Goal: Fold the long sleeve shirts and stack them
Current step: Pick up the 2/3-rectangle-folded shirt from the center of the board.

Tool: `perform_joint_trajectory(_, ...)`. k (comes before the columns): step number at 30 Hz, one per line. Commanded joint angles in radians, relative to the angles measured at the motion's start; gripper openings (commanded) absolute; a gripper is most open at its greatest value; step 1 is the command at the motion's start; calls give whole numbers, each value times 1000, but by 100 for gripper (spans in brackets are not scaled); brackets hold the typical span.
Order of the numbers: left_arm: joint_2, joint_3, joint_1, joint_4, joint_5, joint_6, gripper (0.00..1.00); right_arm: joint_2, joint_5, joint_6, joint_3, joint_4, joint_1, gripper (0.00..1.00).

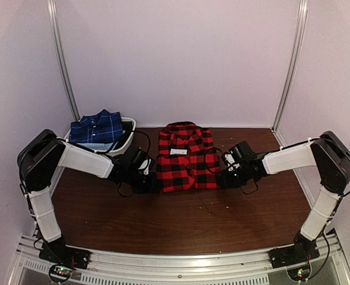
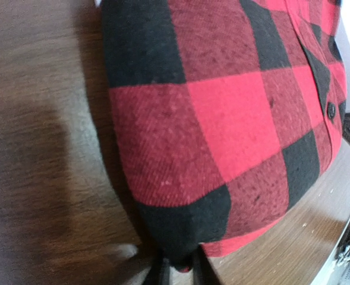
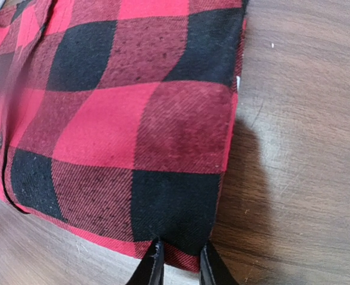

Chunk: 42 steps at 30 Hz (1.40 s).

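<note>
Left tool (image 2: 177, 272), right tool (image 3: 179, 261) pinch red shirt (image 1: 185, 157) near corners.

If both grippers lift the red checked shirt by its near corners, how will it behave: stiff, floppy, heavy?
Probably floppy: the red shirt is soft woven cloth, bunching at the left gripper, so the middle would likely sag. Being thin and flat, it seems light. The folded layers may slide apart or open.
</note>
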Motion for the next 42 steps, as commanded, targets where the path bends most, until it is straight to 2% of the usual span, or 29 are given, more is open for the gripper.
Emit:
perform_joint_trajectory(1, 18, 42, -2, 14, 5, 2, 5, -16, 1, 11, -18, 16, -2, 20)
perform_joint_trajectory(3, 6, 40, -2, -4, 0, 5, 0, -32, 1, 15, -30, 19, -3, 11)
perform_joint_trajectory(6, -29, 9, -4, -12, -2, 3, 0, -71, 3, 19, -59, 24, -1, 0)
perform_joint_trajectory(14, -167, -105, -63, -81, -46, -18, 0, -251, 16, 58, -203, 35, 43, 0)
perform_joint_trajectory(24, -380, -219, -237, -167, -145, -134, 0, -583, 84, 173, -386, -56, 174, 0)
perform_joint_trajectory(30, -454, -174, -274, -251, -179, -140, 0, -709, 106, 190, -378, -154, 206, 0)
perform_joint_trajectory(33, -467, -102, -270, -312, -190, -112, 0, -720, 98, 174, -309, -193, 205, 0)
perform_joint_trajectory(36, -429, 5, -216, -360, -123, -48, 0, -675, 33, 143, -196, -200, 182, 0)
perform_joint_trajectory(42, -208, 267, 18, -345, 106, 127, 0, -357, -95, 60, 82, -97, 5, 0)
